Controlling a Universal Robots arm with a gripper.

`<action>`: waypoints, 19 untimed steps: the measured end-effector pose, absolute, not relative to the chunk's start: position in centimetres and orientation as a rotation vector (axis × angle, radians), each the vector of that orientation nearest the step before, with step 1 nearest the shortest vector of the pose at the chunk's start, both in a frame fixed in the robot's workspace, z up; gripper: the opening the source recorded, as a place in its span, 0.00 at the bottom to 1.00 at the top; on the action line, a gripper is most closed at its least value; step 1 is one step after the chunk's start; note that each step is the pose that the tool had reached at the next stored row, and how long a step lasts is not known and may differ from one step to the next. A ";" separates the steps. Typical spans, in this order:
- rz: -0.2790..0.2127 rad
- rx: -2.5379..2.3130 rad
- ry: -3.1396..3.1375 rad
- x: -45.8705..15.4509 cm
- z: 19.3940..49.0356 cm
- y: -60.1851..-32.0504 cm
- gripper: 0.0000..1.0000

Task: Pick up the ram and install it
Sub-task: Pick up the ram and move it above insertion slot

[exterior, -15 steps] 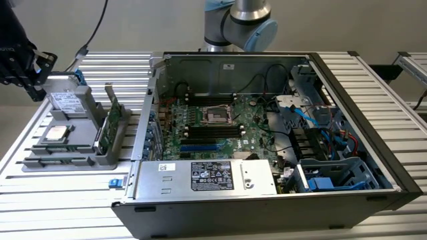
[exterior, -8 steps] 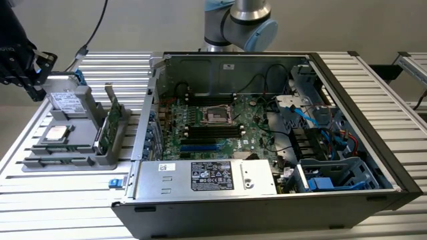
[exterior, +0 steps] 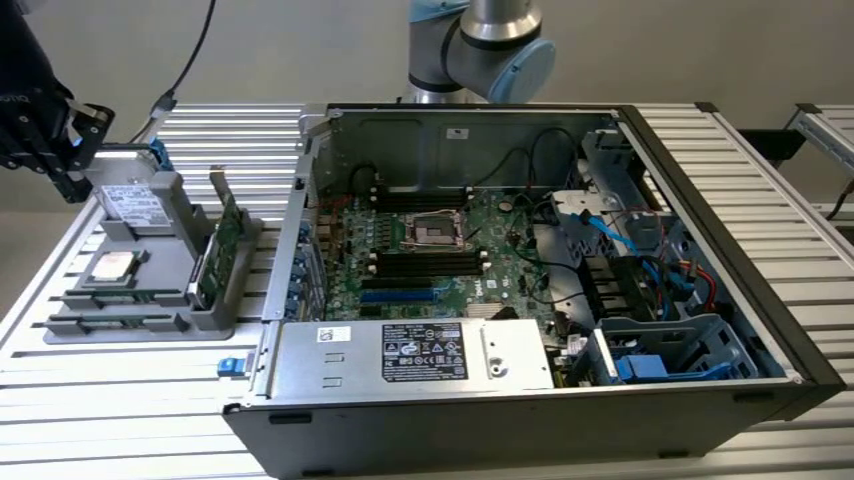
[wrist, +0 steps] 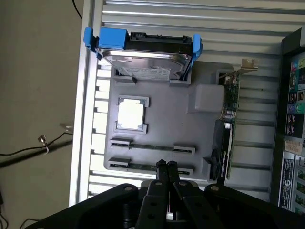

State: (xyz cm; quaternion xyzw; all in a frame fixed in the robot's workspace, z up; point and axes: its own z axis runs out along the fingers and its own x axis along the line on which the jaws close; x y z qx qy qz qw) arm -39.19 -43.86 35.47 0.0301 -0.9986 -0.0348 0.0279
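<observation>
Slatted metal surface (exterior: pixel 134 420) carries a gray tray (wrist: pixel 167 124); the ram (wrist: pixel 143 165) sits on edge in a tray slot, with the hand (wrist: pixel 167 167) near it, pinched shut and empty. Risk: closed fingers would likely strike the stick's top edge rather than straddle it, or catch the second stick (wrist: pixel 152 145) alongside.

Ram (wrist: pixel 140 166) in the gray tray's (wrist: pixel 167 121) outermost slot: middle hidden behind the gripper (wrist: pixel 167 164). Computer case (wrist: pixel 291 40) beside the tray: cut off by the frame edge, labels illegible.

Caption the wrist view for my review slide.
Gripper, jaws shut, facing the grey tray with two ram sticks, processor, hard drive and expansion card.
</observation>
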 end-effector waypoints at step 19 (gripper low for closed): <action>-0.150 0.594 -3.017 -39.2 34.1 -43.9 0.10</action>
